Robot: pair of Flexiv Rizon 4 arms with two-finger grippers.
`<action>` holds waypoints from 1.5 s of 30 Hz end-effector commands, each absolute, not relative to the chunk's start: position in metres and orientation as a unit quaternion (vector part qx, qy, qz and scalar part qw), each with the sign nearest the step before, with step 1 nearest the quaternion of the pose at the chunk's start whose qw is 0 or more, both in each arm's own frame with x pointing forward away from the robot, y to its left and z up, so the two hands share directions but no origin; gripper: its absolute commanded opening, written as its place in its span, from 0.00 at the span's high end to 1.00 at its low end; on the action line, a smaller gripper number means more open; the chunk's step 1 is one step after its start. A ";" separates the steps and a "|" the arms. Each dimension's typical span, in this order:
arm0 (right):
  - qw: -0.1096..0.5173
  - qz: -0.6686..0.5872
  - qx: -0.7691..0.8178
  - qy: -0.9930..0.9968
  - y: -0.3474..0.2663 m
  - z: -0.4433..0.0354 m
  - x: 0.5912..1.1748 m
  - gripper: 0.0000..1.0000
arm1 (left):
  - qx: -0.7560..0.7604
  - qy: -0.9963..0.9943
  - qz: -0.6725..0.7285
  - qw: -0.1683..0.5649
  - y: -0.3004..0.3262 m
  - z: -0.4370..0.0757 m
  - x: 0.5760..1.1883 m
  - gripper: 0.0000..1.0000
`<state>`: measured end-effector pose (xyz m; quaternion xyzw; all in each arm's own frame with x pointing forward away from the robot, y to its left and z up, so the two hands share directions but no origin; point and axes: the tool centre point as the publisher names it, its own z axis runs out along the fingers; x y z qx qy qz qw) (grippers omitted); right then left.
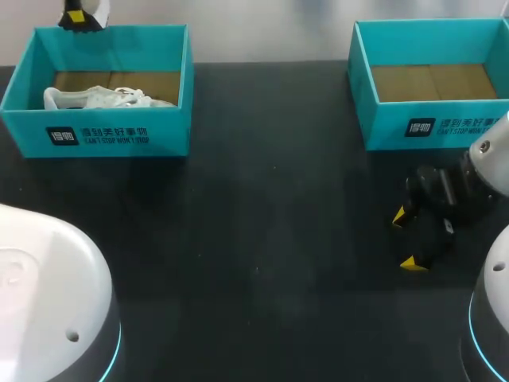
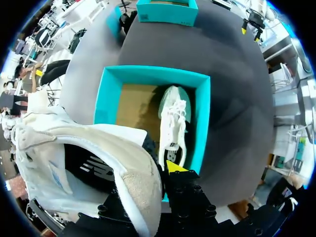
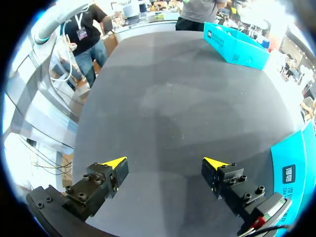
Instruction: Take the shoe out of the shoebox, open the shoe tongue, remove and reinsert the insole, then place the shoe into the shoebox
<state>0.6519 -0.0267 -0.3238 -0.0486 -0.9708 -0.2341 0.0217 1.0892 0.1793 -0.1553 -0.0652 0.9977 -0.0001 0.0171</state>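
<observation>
My left claw (image 2: 159, 172) is clenched on the padded collar of the shoe (image 2: 59, 143), probably light and soft; my right claw (image 3: 165, 168) is released.

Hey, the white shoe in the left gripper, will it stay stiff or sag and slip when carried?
The white shoe likely sags a little, since the left gripper seems to pinch only its soft padded collar. Its opening stands round, so the body is probably fairly firm. The suede-like heel patch should resist slipping, though it may swing.
</observation>
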 end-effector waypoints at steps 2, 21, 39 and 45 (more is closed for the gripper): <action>0.021 -0.233 -0.049 -0.971 -0.026 -0.324 0.651 0.00 | -0.022 0.999 -0.029 -0.002 0.207 -0.161 1.107 1.00; 0.021 -0.233 -0.049 -0.971 -0.026 -0.324 0.651 0.00 | 0.241 0.970 0.006 0.023 0.270 -0.164 1.129 1.00; 0.021 -0.233 -0.049 -0.971 -0.026 -0.324 0.651 0.00 | 0.528 0.848 0.012 0.047 0.303 -0.176 1.132 1.00; 0.021 -0.233 -0.049 -0.971 -0.026 -0.324 0.651 0.00 | 0.586 0.808 0.025 0.057 0.310 -0.180 1.139 1.00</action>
